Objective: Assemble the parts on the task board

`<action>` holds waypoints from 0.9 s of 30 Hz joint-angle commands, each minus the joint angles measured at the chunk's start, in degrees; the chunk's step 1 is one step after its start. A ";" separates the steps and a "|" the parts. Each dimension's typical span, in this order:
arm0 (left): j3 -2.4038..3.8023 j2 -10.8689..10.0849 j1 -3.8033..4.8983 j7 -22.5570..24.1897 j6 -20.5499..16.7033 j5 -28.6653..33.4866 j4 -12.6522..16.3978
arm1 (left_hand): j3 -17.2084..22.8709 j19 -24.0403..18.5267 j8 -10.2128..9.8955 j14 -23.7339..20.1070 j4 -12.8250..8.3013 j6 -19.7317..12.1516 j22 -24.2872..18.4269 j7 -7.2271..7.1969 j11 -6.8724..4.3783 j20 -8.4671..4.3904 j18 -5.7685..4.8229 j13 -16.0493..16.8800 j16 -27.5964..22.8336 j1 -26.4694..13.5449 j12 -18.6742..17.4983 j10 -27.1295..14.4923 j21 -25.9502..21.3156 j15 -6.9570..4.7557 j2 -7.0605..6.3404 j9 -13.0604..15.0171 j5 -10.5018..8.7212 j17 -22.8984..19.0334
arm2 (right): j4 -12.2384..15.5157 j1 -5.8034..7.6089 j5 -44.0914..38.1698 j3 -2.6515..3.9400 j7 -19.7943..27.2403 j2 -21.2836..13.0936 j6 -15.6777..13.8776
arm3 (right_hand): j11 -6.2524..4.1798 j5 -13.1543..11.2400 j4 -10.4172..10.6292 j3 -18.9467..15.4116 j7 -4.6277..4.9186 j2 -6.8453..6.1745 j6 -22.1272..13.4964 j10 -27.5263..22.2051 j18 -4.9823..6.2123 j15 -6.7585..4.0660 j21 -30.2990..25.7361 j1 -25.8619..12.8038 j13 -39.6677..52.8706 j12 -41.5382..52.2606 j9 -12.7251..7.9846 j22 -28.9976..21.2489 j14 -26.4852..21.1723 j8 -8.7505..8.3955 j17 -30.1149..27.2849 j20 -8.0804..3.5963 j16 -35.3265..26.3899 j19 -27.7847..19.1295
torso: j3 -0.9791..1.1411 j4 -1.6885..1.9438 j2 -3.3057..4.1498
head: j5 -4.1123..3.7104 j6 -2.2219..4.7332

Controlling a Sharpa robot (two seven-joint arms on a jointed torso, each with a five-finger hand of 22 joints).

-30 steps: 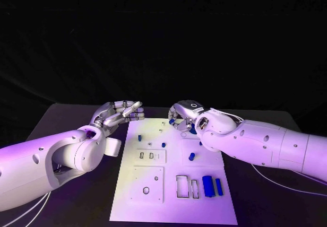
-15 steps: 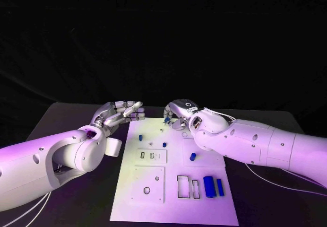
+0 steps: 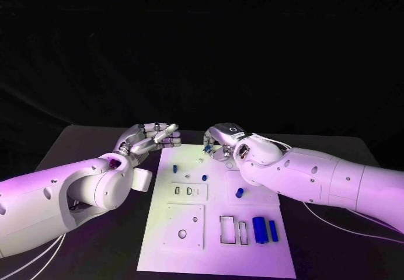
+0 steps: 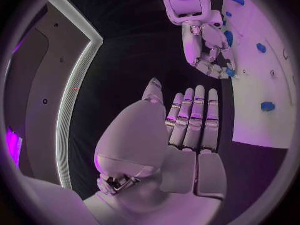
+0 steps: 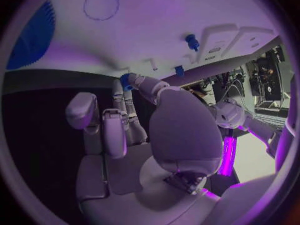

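The white task board (image 3: 215, 256) lies in the middle of the black table. My right hand (image 3: 220, 142) hovers over the board's far edge and pinches a small blue part (image 5: 127, 79) between thumb and fingertip; the same hand (image 4: 206, 45) appears in the left wrist view. Just off the board's far left corner, my left hand (image 3: 152, 139) is raised with its fingers (image 4: 194, 117) stretched out straight and nothing in them. On the board stand small blue pegs (image 3: 174, 169) (image 3: 203, 177) and a short blue piece (image 3: 239, 192). Two longer blue blocks (image 3: 259, 229) (image 3: 272, 229) lie near the right edge.
Rectangular slots (image 3: 229, 228) sit next to the long blocks, and a round hole (image 3: 182, 234) lies in the board's near left panel. A large ribbed blue part (image 5: 31, 35) is on the board close to my right hand. Bare black table (image 3: 101, 251) flanks the board.
My right hand has moved slightly left along the board's far edge. The left hand has hardly moved.
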 commanded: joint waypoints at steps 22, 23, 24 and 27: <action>0.08 0.11 0.27 0.26 0.72 0.21 0.07 | -0.45 -0.03 -0.24 0.06 0.01 -0.47 -0.10 1.45 0.47 -0.05 0.66 0.06 0.13 -0.18 -0.28 0.07 -0.22 0.28 0.38 -0.04 -0.15 0.10 | -1.00 -0.32 -0.86 -0.02 -0.78 1.34 1.62 | 0.04 0.15 0.04 0.91 -0.07 -0.87 -0.84 -0.51 -0.19 0.12 -0.47 -0.45 0.09 -0.25 1.50 -0.63 3.12 -0.34 0.14 0.08 0.32 -0.96 | -0.01 0.10 0.20 | 0.16 0.02; 0.08 0.12 0.28 0.26 0.72 0.21 0.07 | -0.45 -0.03 -0.24 0.06 0.01 -0.47 -0.10 1.45 0.47 -0.05 0.66 0.06 0.13 -0.18 -0.28 0.07 -0.22 0.28 0.38 -0.04 -0.15 0.10 | -1.13 -0.34 -0.86 -0.02 -0.78 1.44 1.72 | 0.08 0.12 0.05 0.95 -0.04 -0.91 -0.92 -0.58 -0.19 0.15 -0.48 -0.49 0.08 -0.29 1.50 -0.63 3.11 -0.39 0.09 0.10 0.30 -0.98 | 0.00 0.05 0.20 | 0.21 0.01; 0.08 0.12 0.29 0.25 0.73 0.21 0.07 | -0.45 -0.03 -0.24 0.06 0.01 -0.47 -0.10 1.45 0.47 -0.05 0.66 0.06 0.13 -0.18 -0.28 0.07 -0.22 0.28 0.38 -0.04 -0.15 0.10 | -1.22 -0.35 -0.86 -0.02 -0.78 1.51 1.77 | 0.22 -0.03 0.09 1.10 0.09 -1.13 -1.27 -0.95 -0.17 0.27 -0.58 -0.68 0.04 -0.51 1.49 -0.72 3.07 -0.62 -0.02 0.18 0.28 -1.10 | 0.00 0.05 0.20 | 0.22 0.00; 0.08 0.13 0.33 0.23 0.75 0.21 0.06 | -0.45 -0.03 -0.24 0.06 0.01 -0.47 -0.10 1.45 0.47 -0.05 0.66 0.06 0.13 -0.18 -0.28 0.07 -0.22 0.28 0.38 -0.04 -0.15 0.10 | -1.81 -0.42 -0.85 -0.03 -0.76 1.87 1.99 | 0.62 -0.24 0.13 1.60 0.45 -1.55 -2.04 -1.95 -0.04 0.59 -1.08 -1.01 -0.10 -1.04 1.48 -1.28 2.99 -1.17 -0.26 0.44 0.24 -1.58 | -0.01 0.01 0.20 | 0.25 -0.03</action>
